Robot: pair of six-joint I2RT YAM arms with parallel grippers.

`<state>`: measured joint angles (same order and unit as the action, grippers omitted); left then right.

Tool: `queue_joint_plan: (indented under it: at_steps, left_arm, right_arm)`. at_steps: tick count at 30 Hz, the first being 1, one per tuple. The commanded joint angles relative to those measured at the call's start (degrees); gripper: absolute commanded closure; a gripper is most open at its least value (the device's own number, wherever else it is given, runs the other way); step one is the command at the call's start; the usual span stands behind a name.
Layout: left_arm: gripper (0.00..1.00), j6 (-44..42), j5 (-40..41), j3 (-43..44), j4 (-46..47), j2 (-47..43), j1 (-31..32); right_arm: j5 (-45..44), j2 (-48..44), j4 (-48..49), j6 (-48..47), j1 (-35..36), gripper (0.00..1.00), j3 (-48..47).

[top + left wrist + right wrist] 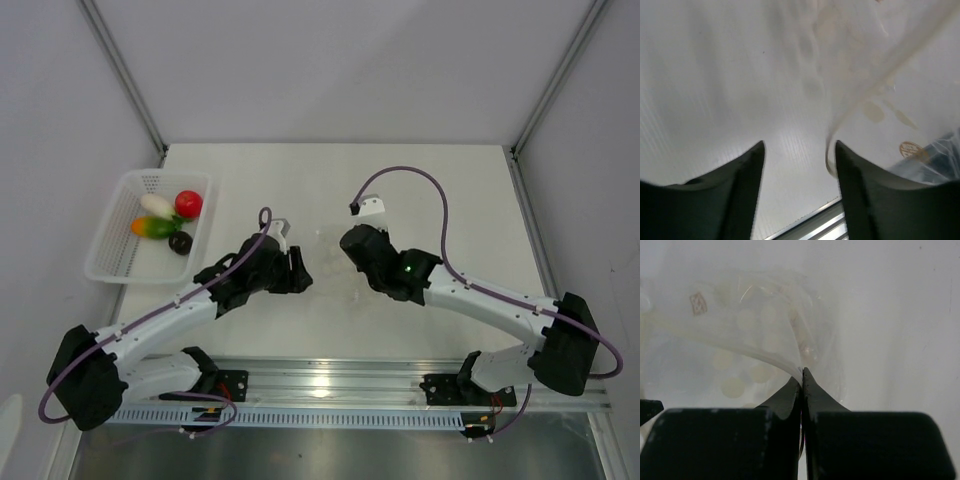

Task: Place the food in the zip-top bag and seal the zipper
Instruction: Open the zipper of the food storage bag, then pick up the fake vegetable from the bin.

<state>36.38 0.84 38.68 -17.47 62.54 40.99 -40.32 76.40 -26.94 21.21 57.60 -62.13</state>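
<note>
Food (187, 204) in basket (113, 256); bag (757, 327) apart.

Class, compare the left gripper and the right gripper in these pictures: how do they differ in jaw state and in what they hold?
The left gripper has its jaws apart, while the right gripper has them pressed together. The right gripper pinches an edge of the zip-top bag. The left gripper holds nothing, and a bag edge only curves past one of its fingers. Shared: both have dark fingers and both are at the bag.
</note>
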Motion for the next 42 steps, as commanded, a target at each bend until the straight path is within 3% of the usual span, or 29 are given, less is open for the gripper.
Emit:
queue_joint_plan:
  at_steps: [1, 3, 7, 11, 16, 22, 23, 28, 34, 42]
  left_arm:
    - [0.34, -1.93, 1.61, 4.3, -0.89, -2.68, -0.91]
    - [0.27, -2.28, 2.84, 4.39, -1.86, -6.02, -1.0]
    - [0.01, -1.84, 7.76, 4.56, -5.45, -14.45, -1.0]
    - [0.01, -1.14, 14.17, 9.56, -12.65, -20.44, -1.18]
    - [0.01, 0.36, 19.29, 16.07, -20.75, -17.82, -4.95]
    - [0.01, 2.46, 18.84, 20.47, -25.33, -13.24, -18.9]
    - [0.0, 3.16, 19.02, 20.13, -24.72, -13.15, -20.76]
    - [0.0, 5.71, 13.49, 23.28, -24.27, -8.86, -32.97]
    - [0.01, 10.9, 17.26, 29.08, -28.22, -2.52, -40.63]
    - [0.01, 17.49, 18.93, 27.16, -27.26, 2.66, -49.68]
  right_arm:
    - [1.29, 3.83, 1.37, 2.34, -1.26, 1.0, -4.22]
    - [1.82, 5.77, 0.14, 2.61, -1.88, 1.0, -6.85]
    - [2.69, 10.42, -0.13, 1.99, -3.46, 1.0, -10.11]
    - [5.85, 13.24, 4.33, 0.5, -6.26, 1.0, -12.57]
    - [11.04, 18.16, 7.95, -1.7, -10.05, 1.0, -17.31]
    - [14.29, 21.51, 17.34, -5.47, -10.76, 1.0, -14.17]
    - [15.17, 21.42, 22.41, -6.09, -10.76, 1.0, -11.03]
    - [18.86, 21.77, 34.12, -9.34, -12.25, 1.0, -5.82]
    - [25.46, 23.53, 41.35, -8.56, -15.67, 1.0, -0.98]
    - [30.21, 24.24, 43.72, -8.12, -16.91, 1.0, 0.08]
